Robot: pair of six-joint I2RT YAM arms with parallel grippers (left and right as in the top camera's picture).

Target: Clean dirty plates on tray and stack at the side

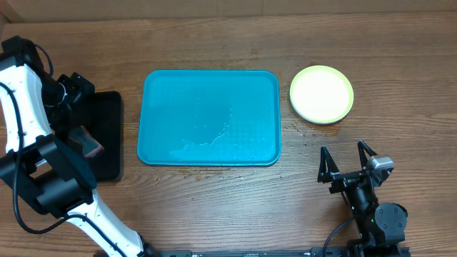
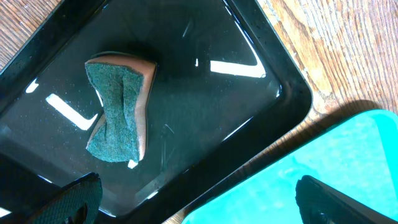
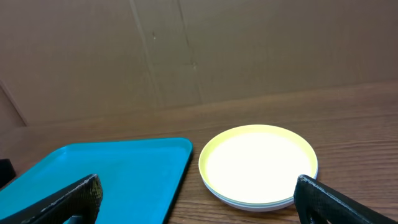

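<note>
The turquoise tray [image 1: 208, 117] lies in the middle of the table with only wet streaks on it; it also shows in the left wrist view [image 2: 311, 180] and the right wrist view [image 3: 106, 180]. The plates [image 1: 321, 94] sit stacked on the table to the tray's right, yellow-green one on top; the stack also shows in the right wrist view [image 3: 258, 165], with paler rims below. My left gripper [image 2: 199, 199] is open and empty above the black tray. My right gripper [image 1: 348, 158] is open and empty, near the front edge, short of the stack.
A smaller black tray [image 1: 103, 135] lies left of the turquoise tray. In it lies a sponge [image 2: 120, 107] with a green scouring face and an orange body. A brown cardboard wall [image 3: 199, 50] stands behind the table.
</note>
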